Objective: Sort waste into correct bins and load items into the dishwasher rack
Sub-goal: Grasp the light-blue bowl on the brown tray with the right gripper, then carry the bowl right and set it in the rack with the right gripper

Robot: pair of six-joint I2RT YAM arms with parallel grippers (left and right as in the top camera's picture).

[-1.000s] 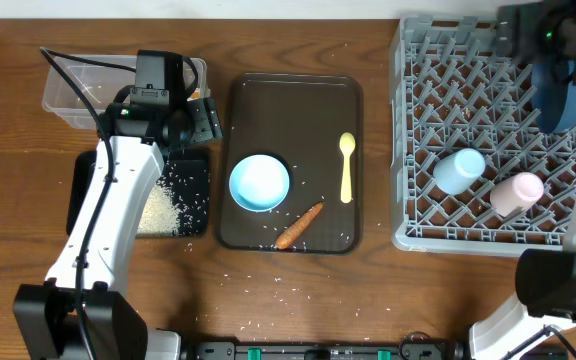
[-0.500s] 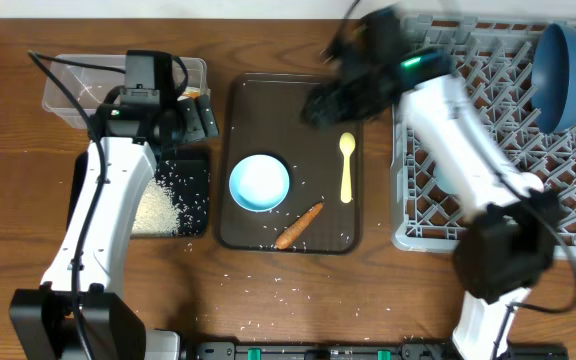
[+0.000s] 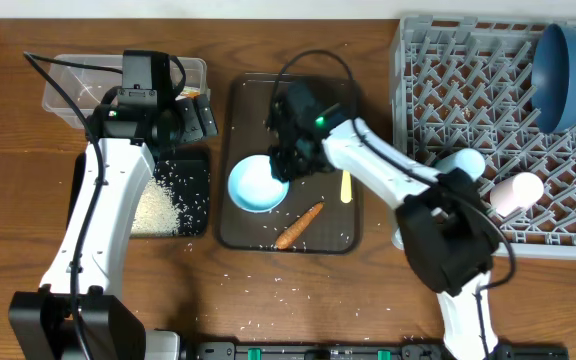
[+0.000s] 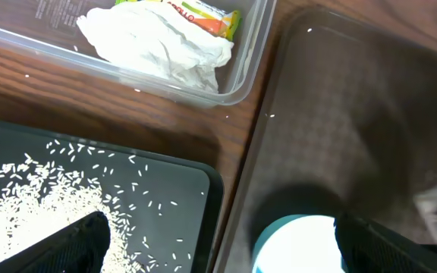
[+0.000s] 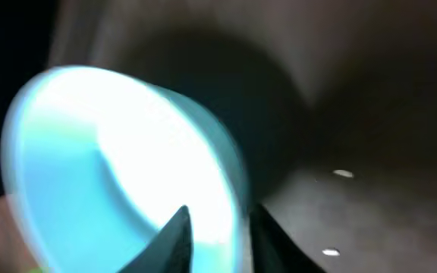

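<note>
The white-and-light-blue bowl sits on the brown tray. My right gripper is closing on its right rim, one finger inside and one outside. A yellow spoon and the carrot stick lie beside it. My left gripper hangs open and empty between the black tray with rice and the brown tray. The clear tub holds tissue and the wrapper. In the rack are the blue plate, blue cup and pink cup.
Loose rice grains are scattered on the wooden table in front of the trays. My right arm stretches from the rack's front left corner across the brown tray, partly covering the spoon.
My right arm has swung from the rack to the brown tray and is closing on the bowl's rim; the plate stays upright in the rack. The left gripper has opened a little wider.
</note>
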